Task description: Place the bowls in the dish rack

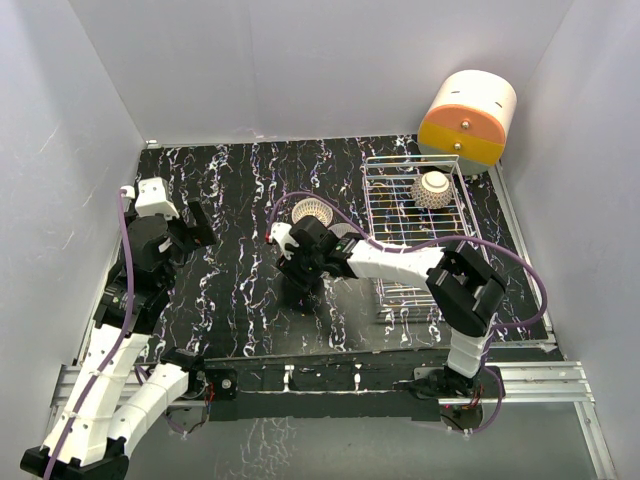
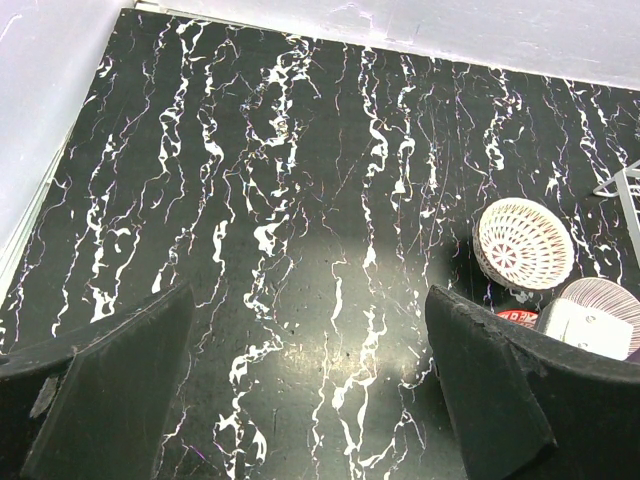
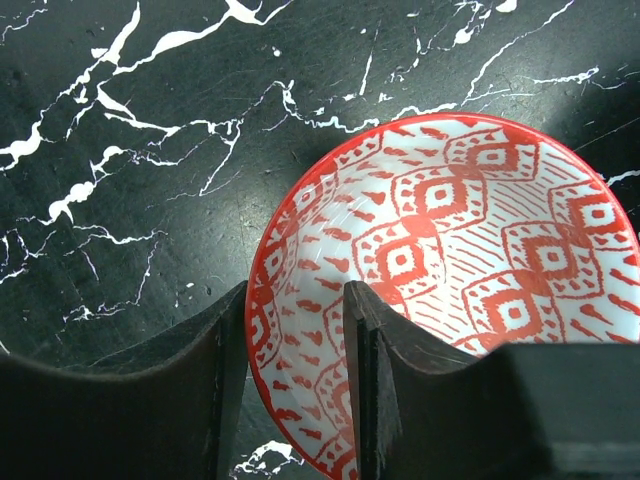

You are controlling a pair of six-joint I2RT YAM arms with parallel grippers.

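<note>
Black marbled table (image 1: pixel 240 200) first, then the dish rack (image 1: pixel 385 170) at its far right, long axis running near to far in the top view, open side up, near end partly hidden under the right arm. Beyond its far corner, an orange-and-cream cylinder (image 1: pixel 467 117), no part of the job.

Progress, judged from what lies where: barely begun. Only one racked bowl (image 1: pixel 433 188) inside, at the far end, tipped so the pale foot faces the overhead camera. Three more outside it, left of the rack and close together: a lattice bowl (image 2: pixel 522 243), a striped bowl (image 2: pixel 595 310) just beside it, and the red bowl (image 3: pixel 450 250) nearer the arms.

Right gripper (image 3: pixel 295 300) down over the red bowl, one finger inside the rim and one outside, gap wider than the wall, not yet clamped on it. Cannot tell whether the bowl is lifted or resting on the table.

Left gripper (image 2: pixel 308 295) well off to the left over bare table, fingers wide apart, holding nothing.

Red bowl mouth up, facing the wrist camera; round, so no long axis to speak of.
</note>
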